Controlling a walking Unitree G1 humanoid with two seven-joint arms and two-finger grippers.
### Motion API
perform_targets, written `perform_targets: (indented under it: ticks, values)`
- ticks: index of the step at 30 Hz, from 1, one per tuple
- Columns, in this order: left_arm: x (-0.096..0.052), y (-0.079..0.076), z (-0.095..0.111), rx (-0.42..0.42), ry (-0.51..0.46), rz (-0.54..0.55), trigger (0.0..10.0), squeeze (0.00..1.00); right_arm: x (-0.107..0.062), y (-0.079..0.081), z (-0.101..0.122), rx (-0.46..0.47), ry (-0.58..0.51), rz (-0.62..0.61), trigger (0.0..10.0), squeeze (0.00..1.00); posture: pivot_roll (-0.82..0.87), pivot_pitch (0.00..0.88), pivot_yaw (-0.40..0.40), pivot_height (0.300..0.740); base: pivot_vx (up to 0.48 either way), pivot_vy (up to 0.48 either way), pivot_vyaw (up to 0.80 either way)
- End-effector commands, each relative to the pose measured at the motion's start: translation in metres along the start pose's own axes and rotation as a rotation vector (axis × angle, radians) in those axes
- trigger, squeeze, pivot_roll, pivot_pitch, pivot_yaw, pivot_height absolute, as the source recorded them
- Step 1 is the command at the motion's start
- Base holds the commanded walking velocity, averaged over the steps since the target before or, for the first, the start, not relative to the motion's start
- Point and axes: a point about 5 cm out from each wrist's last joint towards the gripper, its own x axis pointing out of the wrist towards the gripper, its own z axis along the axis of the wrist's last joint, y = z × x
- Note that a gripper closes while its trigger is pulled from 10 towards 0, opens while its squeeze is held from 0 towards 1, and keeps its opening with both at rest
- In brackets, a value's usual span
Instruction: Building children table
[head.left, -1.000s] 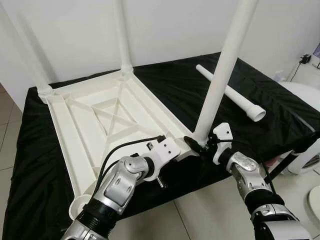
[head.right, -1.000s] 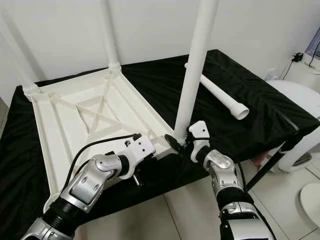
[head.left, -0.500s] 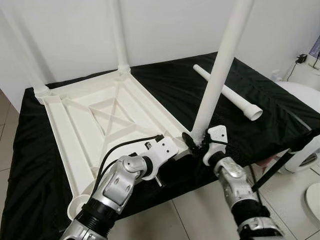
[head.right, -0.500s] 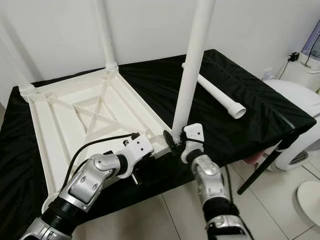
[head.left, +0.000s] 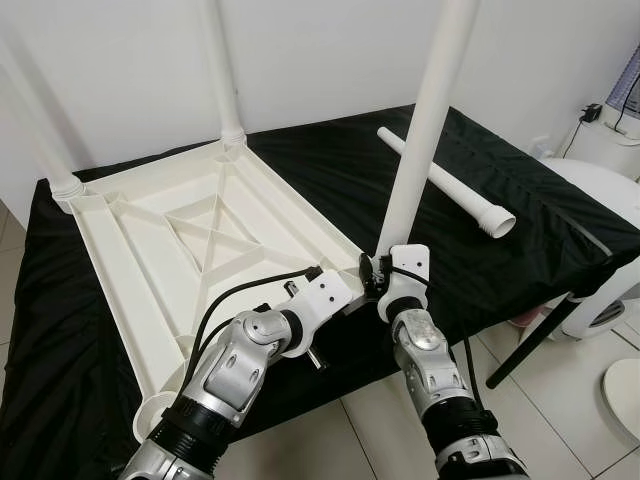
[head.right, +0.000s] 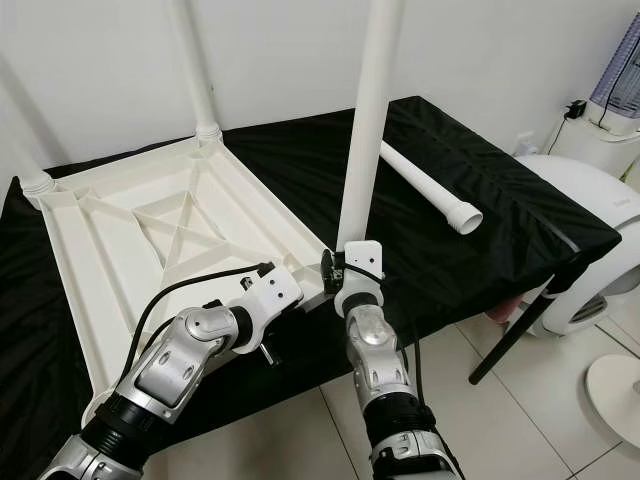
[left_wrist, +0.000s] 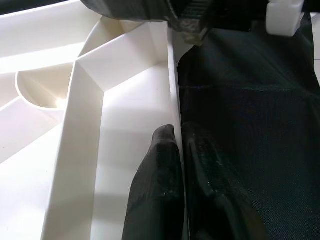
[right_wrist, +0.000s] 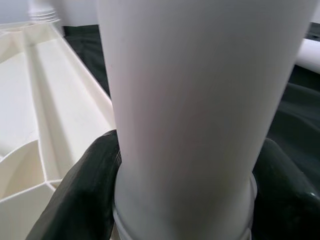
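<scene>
A white plastic table top (head.left: 140, 270) lies upside down on a black cloth. Two white legs (head.left: 222, 70) stand in its far corners. A third leg (head.left: 425, 120) stands nearly upright at the near right corner. My right gripper (head.left: 375, 278) is shut on that leg's base; in the right wrist view the leg (right_wrist: 195, 100) sits between the black fingers (right_wrist: 80, 195). My left gripper (left_wrist: 173, 137) is shut on the table top's thin rim (left_wrist: 172, 75) beside that corner. A fourth leg (head.left: 440, 180) lies loose on the cloth to the right.
The near left corner socket (head.left: 160, 410) of the table top is open. The black cloth (head.left: 520, 240) ends at an edge close to my arms, with tiled floor (head.left: 560, 400) below. A black strut (head.left: 530, 345) and a white rounded appliance (head.left: 600, 200) stand at the right.
The camera has shifted. My right forearm has swung left and now stands almost straight below the leg's base, still shut on it. The left gripper keeps its hold on the rim.
</scene>
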Motion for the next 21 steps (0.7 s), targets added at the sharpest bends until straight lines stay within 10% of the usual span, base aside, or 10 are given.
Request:
perform_targets:
  ticks: [1,10,11,12,13,21]
  values:
    - [0.0023,-0.0078,0.0069,0.022,-0.032,-0.002,10.0,0.00,0.0023,0.0156,0.0050,0.000,0.000,0.009,10.0,0.00,-0.11,0.036,0.033,0.740,0.000,0.000,0.00]
    - [0.0014,-0.0081,0.0062,0.023,-0.029,0.000,10.0,0.00,0.0015,0.0173,0.0072,-0.006,-0.002,-0.026,10.0,0.00,-0.11,0.033,0.028,0.740,0.000,0.000,0.00]
    - [0.0012,-0.0081,0.0059,0.024,-0.029,0.001,10.0,0.00,0.0009,0.0168,0.0072,0.005,-0.003,-0.025,10.0,0.67,-0.11,0.029,0.027,0.740,0.000,0.000,0.00]
    - [0.0012,-0.0081,0.0059,0.024,-0.029,0.001,10.0,0.00,0.0009,0.0168,0.0072,0.005,-0.003,-0.025,10.0,0.67,-0.11,0.029,0.027,0.740,0.000,0.000,0.00]
    - [0.0012,-0.0082,0.0058,0.024,-0.028,0.002,10.0,0.00,-0.0002,0.0179,0.0078,0.023,-0.009,-0.013,10.0,1.00,-0.11,0.027,0.026,0.740,0.000,0.000,0.00]
    - [0.0014,-0.0084,0.0065,0.025,-0.031,0.001,10.0,0.00,-0.0040,0.0167,0.0144,0.032,-0.065,0.042,10.0,1.00,-0.11,0.028,0.028,0.740,0.000,0.000,0.00]
